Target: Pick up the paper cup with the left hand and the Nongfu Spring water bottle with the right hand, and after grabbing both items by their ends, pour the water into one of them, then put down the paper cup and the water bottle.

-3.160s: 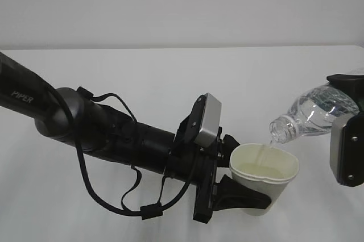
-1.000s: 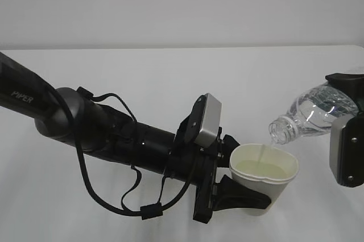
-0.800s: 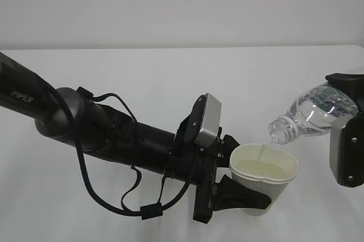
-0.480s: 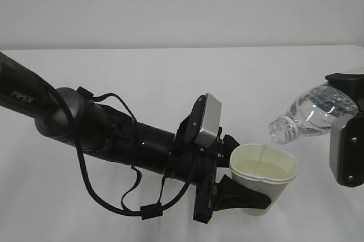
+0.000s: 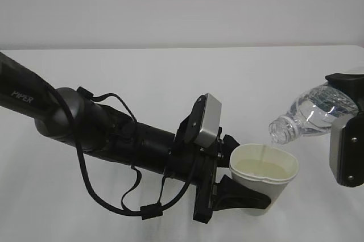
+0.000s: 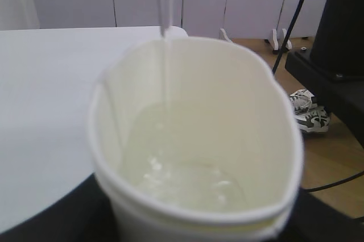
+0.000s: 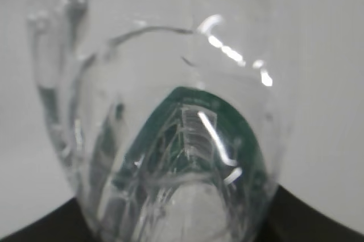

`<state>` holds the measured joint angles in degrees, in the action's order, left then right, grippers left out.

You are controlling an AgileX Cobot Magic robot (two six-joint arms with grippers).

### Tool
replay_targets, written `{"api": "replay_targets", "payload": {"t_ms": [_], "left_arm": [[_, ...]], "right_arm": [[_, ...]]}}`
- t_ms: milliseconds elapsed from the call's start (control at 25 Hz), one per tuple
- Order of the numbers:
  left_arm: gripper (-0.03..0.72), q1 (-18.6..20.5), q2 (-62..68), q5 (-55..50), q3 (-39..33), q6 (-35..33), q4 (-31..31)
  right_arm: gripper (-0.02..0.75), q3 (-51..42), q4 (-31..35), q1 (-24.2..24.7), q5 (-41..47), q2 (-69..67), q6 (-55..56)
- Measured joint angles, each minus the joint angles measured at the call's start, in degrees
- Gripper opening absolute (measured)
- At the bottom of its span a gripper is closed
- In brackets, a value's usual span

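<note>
White table (image 5: 142, 77), btl (image 5: 310, 114) tipped over cup (image 5: 267, 176)

The left hand (image 5: 239, 188) stretches in low from the left, its fingers (image 5: 244, 195) clamped around the paper cup (image 5: 267, 176). The right hand (image 5: 344, 111) grips the tilted Nongfu Spring water bottle (image 5: 310, 117) at its base.

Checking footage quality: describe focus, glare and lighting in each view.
Exterior view: even, soft light, sharp, faint shadows on the table. Left wrist view: paper cup slightly soft, background clearer. Right wrist view: water bottle fills the frame, blurred, with bright glare streaks.
</note>
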<state>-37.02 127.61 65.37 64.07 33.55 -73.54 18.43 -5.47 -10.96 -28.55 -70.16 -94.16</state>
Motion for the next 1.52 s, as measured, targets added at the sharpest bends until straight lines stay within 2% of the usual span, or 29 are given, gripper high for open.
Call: {"api": "replay_targets", "payload": {"t_ms": [1520], "left_arm": [[0.424,0.0,0.0,-0.1,0.0,0.0,0.0]], "right_arm": [[0.340,0.0,1.2,0.0,0.1,0.0,1.1]]}}
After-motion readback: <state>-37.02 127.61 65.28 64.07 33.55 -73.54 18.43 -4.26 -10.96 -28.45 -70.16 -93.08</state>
